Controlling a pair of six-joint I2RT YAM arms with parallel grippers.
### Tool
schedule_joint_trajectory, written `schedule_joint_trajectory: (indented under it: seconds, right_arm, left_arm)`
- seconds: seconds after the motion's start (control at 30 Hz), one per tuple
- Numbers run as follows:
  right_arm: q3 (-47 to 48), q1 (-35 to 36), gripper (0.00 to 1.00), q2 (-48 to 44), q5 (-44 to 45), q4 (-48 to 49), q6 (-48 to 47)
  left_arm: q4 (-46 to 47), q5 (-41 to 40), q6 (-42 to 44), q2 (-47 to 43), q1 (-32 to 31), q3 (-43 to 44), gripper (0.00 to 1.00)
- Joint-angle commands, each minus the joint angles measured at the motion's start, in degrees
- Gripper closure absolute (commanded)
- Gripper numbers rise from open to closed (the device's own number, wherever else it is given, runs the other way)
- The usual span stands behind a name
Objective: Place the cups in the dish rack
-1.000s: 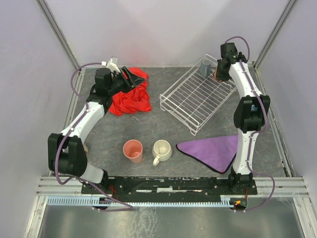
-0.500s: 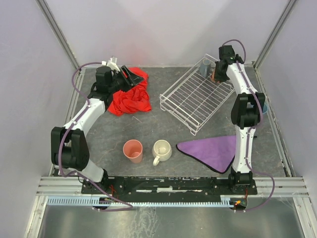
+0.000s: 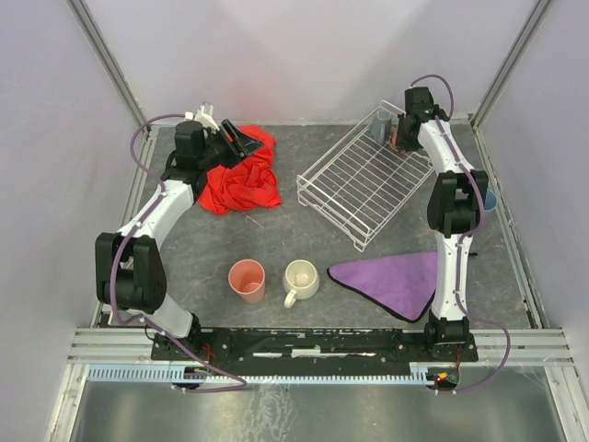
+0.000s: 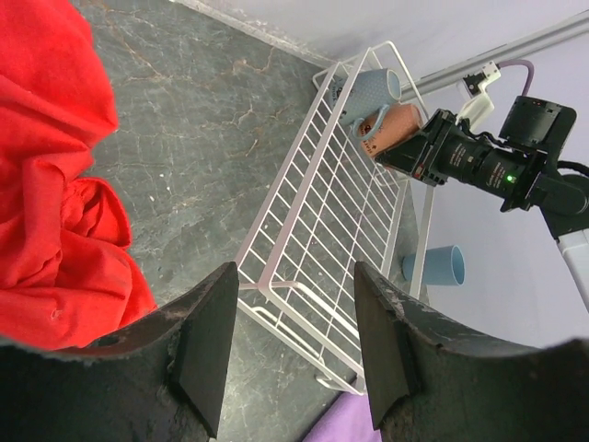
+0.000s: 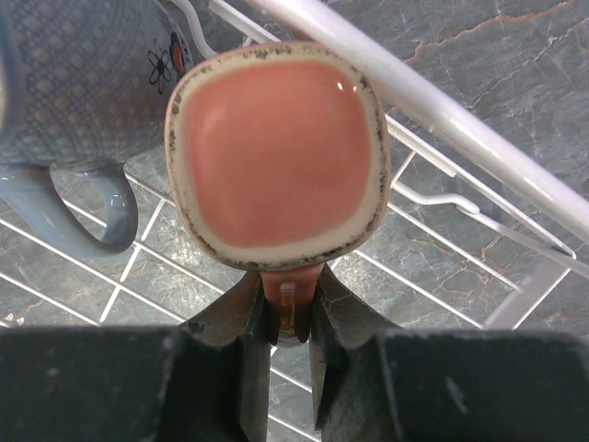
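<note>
The white wire dish rack (image 3: 368, 184) sits far right, a small grey-blue mug (image 4: 373, 87) in its far corner, a small orange-and-white mug (image 5: 276, 152) beside it. A crumpled red cloth (image 3: 244, 180) lies far left. In front, a salmon-pink tumbler (image 3: 247, 280) stands left of a cream handled mug (image 3: 300, 279).

The white wire dish rack (image 3: 363, 180) sits angled at the far right of the surface (image 3: 294, 230), with a patterned grey-blue mug (image 5: 64, 64) in its far corner. Just beside that mug, an orange mug (image 5: 276, 152) with a speckled cream rim hangs by its handle in the right pincer (image 5: 293, 308). A light-blue cup (image 4: 436, 265) sits outside the rack's right side, and a salmon-pink tumbler (image 3: 247, 279) and cream handled mug (image 3: 301, 277) stand upright together near the front.
</note>
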Motion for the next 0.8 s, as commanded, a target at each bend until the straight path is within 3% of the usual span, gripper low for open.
schedule_joint_trajectory:
  seconds: [0.0, 0.17, 0.63, 0.77]
  right_arm:
    - [1.6, 0.0, 0.99, 0.5, 1.1, 4.0, -1.2]
    - [1.1, 0.1, 0.98, 1.5, 2.3, 3.9, -2.0]
    - [-2.7, 0.5, 0.56, 0.8, 7.4, 4.0, -3.3]
    - [-4.4, 0.6, 0.5, -0.6, 6.7, 4.7, -2.8]
  left_arm:
    - [1.5, 1.4, 2.9, 0.6, 0.6, 3.2, 0.4]
    - [1.2, 1.6, 2.9, 0.9, 0.7, 3.7, 0.4]
    - [1.0, 1.3, 3.1, -0.7, 0.9, 1.7, 0.4]
    - [1.0, 1.2, 3.0, -1.1, 0.9, 1.4, 0.4]
